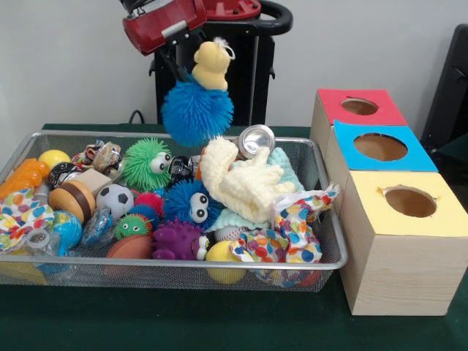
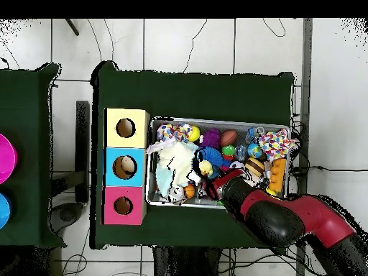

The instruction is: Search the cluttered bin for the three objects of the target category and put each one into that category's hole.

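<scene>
A blue fuzzy ball toy [image 1: 196,111] with a yellow duck-like head [image 1: 210,64] hangs in the air above the middle of the wire mesh bin [image 1: 183,265]. My gripper [image 1: 183,72] is shut on it, beside the yellow head. In the overhead view the toy's yellow head [image 2: 205,168] shows just off the tip of the red and black arm [image 2: 273,215]. Still lying in the bin are a green fuzzy toy with eyes [image 1: 146,162], a blue one with eyes [image 1: 189,201] and a purple one [image 1: 178,240].
Three boxes stand in a row right of the bin, with red [image 1: 359,107], blue [image 1: 380,147] and yellow [image 1: 410,202] tops, each with a round hole. The bin also holds a cream knitted cloth [image 1: 238,183], a soccer ball [image 1: 115,199], spotted paper [image 1: 292,234] and several small balls.
</scene>
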Controlling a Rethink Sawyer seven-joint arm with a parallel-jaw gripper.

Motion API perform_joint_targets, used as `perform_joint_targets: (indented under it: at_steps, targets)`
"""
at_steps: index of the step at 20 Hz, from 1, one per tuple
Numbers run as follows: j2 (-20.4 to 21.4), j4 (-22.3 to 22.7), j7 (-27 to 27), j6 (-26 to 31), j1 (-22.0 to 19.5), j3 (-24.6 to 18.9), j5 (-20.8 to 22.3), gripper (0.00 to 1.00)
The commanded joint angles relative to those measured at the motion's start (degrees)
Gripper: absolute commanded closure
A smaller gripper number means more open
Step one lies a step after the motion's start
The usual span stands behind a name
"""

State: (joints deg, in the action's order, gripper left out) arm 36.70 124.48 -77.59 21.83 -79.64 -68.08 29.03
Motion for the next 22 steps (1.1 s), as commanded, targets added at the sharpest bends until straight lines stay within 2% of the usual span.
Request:
perform_joint_targets:
  at_steps: [1,14,17,20,22]
  targets:
    - [1.7,-5.1,-2.0,-1.8,1.1,3.4,2.9,0.00]
    - [3.0,-4.9,-3.3,-3.9,2.5,5.5,4.8,0.00]
    - [3.7,-5.0,-3.9,-6.2,2.9,6.1,5.8,0.00]
    - [5.8,-5.2,-6.5,-10.0,5.3,9.2,7.4,0.00]
    - [7.4,-5.6,-10.0,-14.2,8.9,14.5,9.2,0.00]
